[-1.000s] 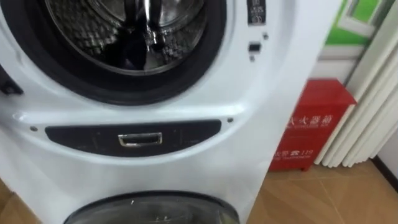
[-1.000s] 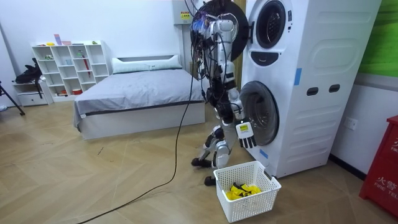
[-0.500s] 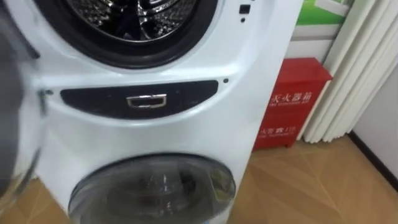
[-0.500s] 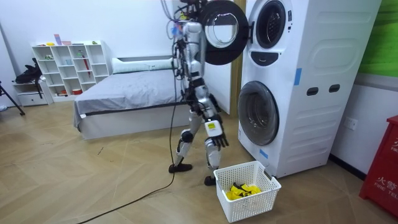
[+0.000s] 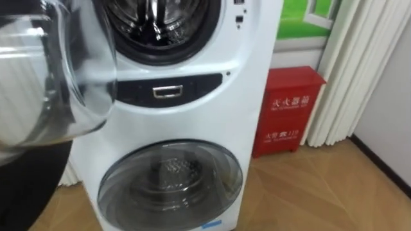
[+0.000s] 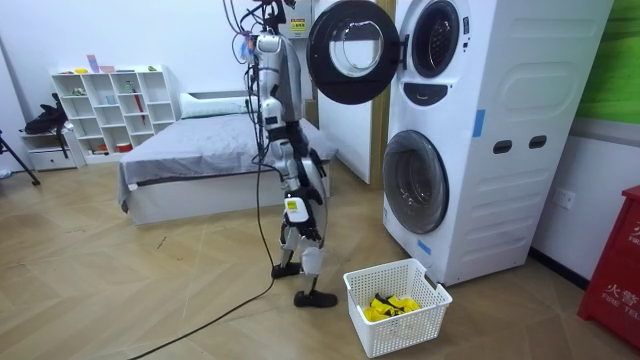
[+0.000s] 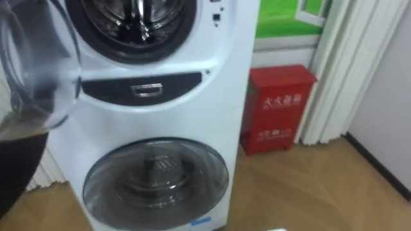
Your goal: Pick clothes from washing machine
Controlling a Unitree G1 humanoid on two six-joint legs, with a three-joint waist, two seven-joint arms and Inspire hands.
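Observation:
The upper washing machine has its round door swung open at the left of the eye views, glass bowl facing me. Its steel drum shows bare metal, and I see no clothes inside. The lower machine's door is shut. In the room view I stand a step away from the stacked machines, on the room view's left of the open door. My right hand hangs by my thigh. Yellow and dark clothes lie in a white basket on the floor before the machines.
A red cabinet and white curtains stand right of the machines. A bed and a white shelf are behind me. The floor is wood.
I have stepped back from the machine toward the room view's left. The eye view has drawn back, so the open door now shows at its left and the lower door shows whole.

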